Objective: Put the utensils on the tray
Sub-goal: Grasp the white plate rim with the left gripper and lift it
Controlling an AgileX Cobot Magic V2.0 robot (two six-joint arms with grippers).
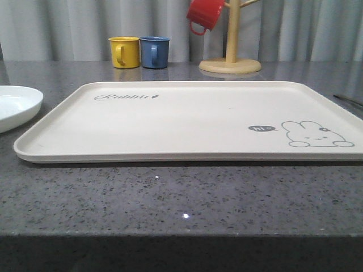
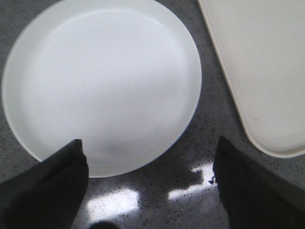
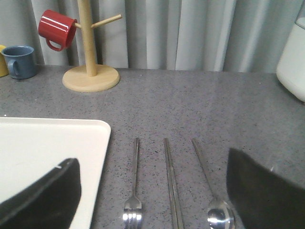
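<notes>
The cream tray (image 1: 187, 122) with its grey rabbit drawing lies bare in the middle of the table. A round white plate (image 1: 17, 105) rests on the table just off the tray's left end. My left gripper (image 2: 150, 157) hovers open over the plate's (image 2: 100, 81) near rim, with the tray corner (image 2: 267, 71) beside it. To the right of the tray (image 3: 47, 143), a fork (image 3: 135, 181), chopsticks (image 3: 171, 181) and a spoon (image 3: 209, 186) lie side by side. Above them my right gripper (image 3: 152, 160) is open and holds nothing.
Yellow mug (image 1: 125, 52) and blue mug (image 1: 154, 52) stand behind the tray. A wooden mug tree (image 1: 230, 56) carries a red mug (image 1: 205, 14). A white container (image 3: 293, 57) stands at the far right. Curtains close off the back.
</notes>
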